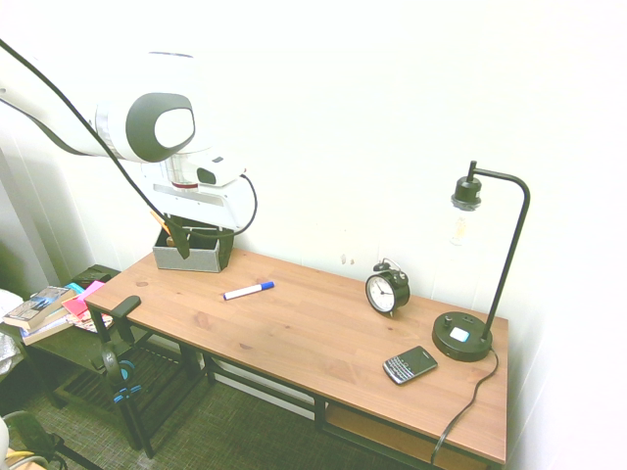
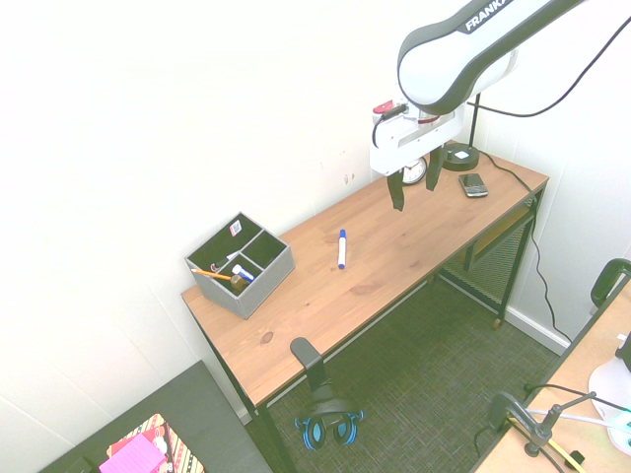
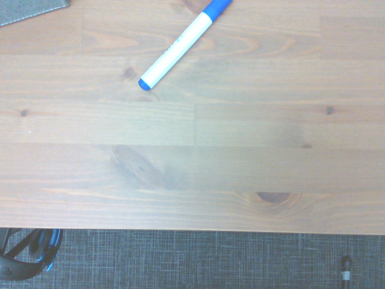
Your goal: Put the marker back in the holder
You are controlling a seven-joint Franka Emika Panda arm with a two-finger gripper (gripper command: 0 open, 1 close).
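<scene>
The marker [image 1: 248, 290] [image 2: 342, 248], white with a blue cap, lies flat on the wooden desk [image 1: 294, 338], apart from everything else. In the wrist view the marker [image 3: 180, 45] lies slantwise. The grey holder [image 2: 242, 264] [image 1: 193, 257] stands at the desk's end by the wall, with dark compartments. One corner of the holder [image 3: 30, 9] shows in the wrist view. My gripper [image 2: 414, 184] [image 1: 201, 240] hangs open and empty above the desk, on the side of the marker away from the holder. In the first exterior view it partly covers the holder.
An orange pencil [image 2: 212, 275] and small items sit in the holder. An alarm clock [image 1: 387, 290], a black phone [image 1: 409, 364] and a desk lamp [image 1: 462, 335] occupy the other end. Headphones [image 2: 330, 426] hang below the front edge. Books [image 1: 39, 308] lie on a low shelf.
</scene>
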